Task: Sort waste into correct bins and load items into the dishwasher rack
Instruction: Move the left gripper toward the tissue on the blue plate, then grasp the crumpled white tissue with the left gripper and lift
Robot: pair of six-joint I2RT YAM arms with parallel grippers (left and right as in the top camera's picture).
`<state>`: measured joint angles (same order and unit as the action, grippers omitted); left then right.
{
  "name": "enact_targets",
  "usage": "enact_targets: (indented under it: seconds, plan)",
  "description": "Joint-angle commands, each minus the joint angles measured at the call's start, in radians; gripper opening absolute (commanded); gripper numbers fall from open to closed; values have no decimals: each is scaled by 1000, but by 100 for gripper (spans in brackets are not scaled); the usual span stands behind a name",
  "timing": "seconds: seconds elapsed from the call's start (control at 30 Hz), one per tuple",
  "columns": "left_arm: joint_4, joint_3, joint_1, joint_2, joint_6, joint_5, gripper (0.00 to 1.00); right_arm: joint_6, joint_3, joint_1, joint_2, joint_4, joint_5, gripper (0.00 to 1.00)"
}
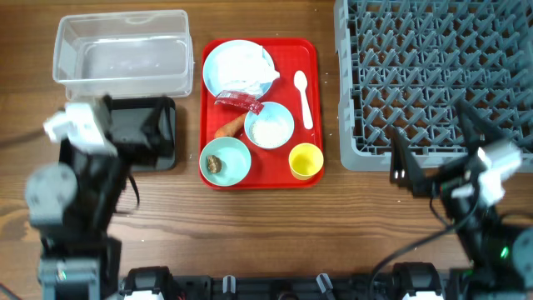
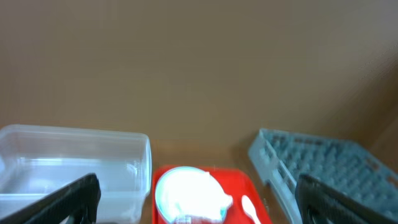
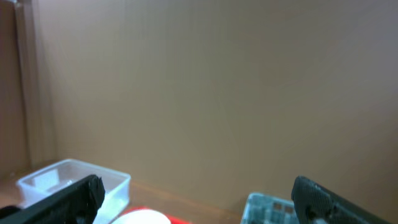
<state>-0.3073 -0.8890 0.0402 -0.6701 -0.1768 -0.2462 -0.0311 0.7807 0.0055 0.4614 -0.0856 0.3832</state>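
On the red tray, a light-blue plate carries a crumpled white napkin. Below it lie a red wrapper and an orange carrot. One bowl holds white rice, and the other bowl holds a brown lump. A yellow cup and a white spoon sit at the tray's right. The clear tub and black tray lie to the left, and the grey rack to the right. My left gripper hovers open over the black tray. My right gripper is open by the rack's near edge, empty.
The red serving tray lies mid-table between the bins and the rack. In the left wrist view the plate shows ahead between the fingers, the tub left, the rack right. A brown wall stands behind.
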Motion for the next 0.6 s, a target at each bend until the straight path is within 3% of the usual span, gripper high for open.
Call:
enact_targets:
  seconds: [0.0, 0.13, 0.33, 0.43, 0.57]
  plan:
    - [-137, -244, -11, -218, 18, -34, 100, 6, 196, -4, 214, -101, 90, 100]
    - [-315, -464, -71, -445, 120, -34, 100, 5, 438, -4, 478, -269, 144, 100]
    - [-466, -629, -193, -774, 132, -8, 100, 32, 740, -4, 825, -616, 151, 100]
    - [-496, -629, -238, -893, 133, 57, 100, 21, 746, -4, 908, -629, 158, 100]
    - [-509, -629, -248, -1025, 132, 26, 100, -128, 746, -4, 982, -658, 158, 100]
